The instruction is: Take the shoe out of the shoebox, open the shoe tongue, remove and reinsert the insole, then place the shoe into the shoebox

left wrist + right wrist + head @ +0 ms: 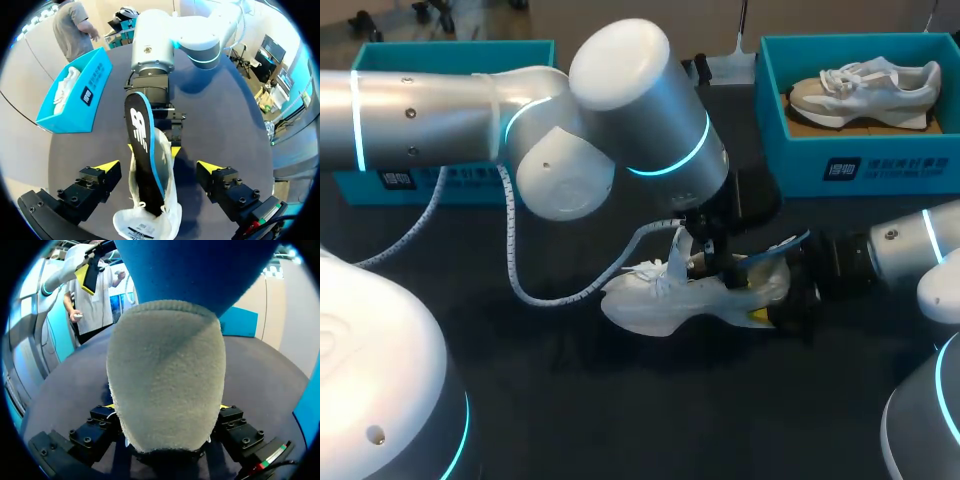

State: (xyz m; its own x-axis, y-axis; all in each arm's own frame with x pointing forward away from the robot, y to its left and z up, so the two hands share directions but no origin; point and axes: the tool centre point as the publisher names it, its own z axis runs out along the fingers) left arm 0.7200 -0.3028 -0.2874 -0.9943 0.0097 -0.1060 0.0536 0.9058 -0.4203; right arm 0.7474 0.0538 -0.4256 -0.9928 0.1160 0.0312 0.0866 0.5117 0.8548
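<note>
Head view, counted: two shoes, two teal boxes, one insole, two grippers. One white shoe (660,300) stands upright on the dark table (570,400), out of any box, toe toward the left arm's side. The second shoe (865,90) sits inside the right box (880,170) at the far right corner. The left box (450,55) stands at the far left, its inside mostly hidden behind the left arm (420,115). That arm's bulky elbow also covers the middle of the table. A white coiled cable (535,290) loops from it down beside the shoe's toe.

The left gripper (705,250) hangs over the shoe's opening. In the left wrist view its fingers (107,166) stand wide apart on either side of the shoe (150,215), with a gap at each side. The insole (140,140), black with a blue edge, sticks partway out of the shoe toward the right arm (155,45).

The right gripper (772,305) comes in low from the right and is clamped on the shoe's heel. In the right wrist view the heel (165,380) fills the space between its fingers (102,417), pressed from both sides, and the blue insole (200,270) rises above it.
</note>
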